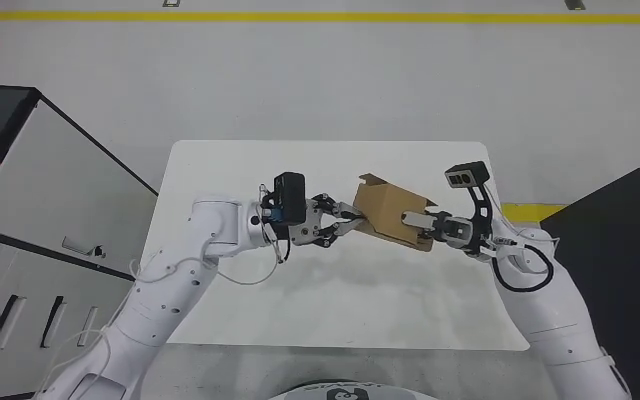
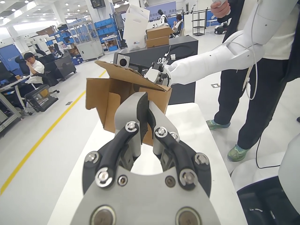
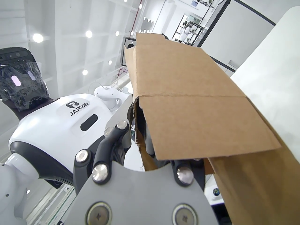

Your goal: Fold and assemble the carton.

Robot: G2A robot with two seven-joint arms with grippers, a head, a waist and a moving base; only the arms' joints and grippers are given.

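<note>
A brown cardboard carton [image 1: 392, 212] is held up over the middle of the white table [image 1: 250, 300], tilted, between my two arms. My left gripper [image 1: 352, 218] is shut on a flap at the carton's left end; in the left wrist view its fingers [image 2: 140, 108] pinch the cardboard edge of the carton [image 2: 110, 94], whose flaps stand open. My right gripper [image 1: 418, 222] is shut on a panel at the carton's right end; in the right wrist view the carton [image 3: 187, 94] covers part of that gripper [image 3: 140, 127].
A black-framed cabinet [image 1: 40, 180] stands left of the table. A yellow floor line [image 1: 320, 16] runs behind it. A person [image 2: 269, 59] stands close to the table's side near my right arm. Bare table surface lies in front of the carton.
</note>
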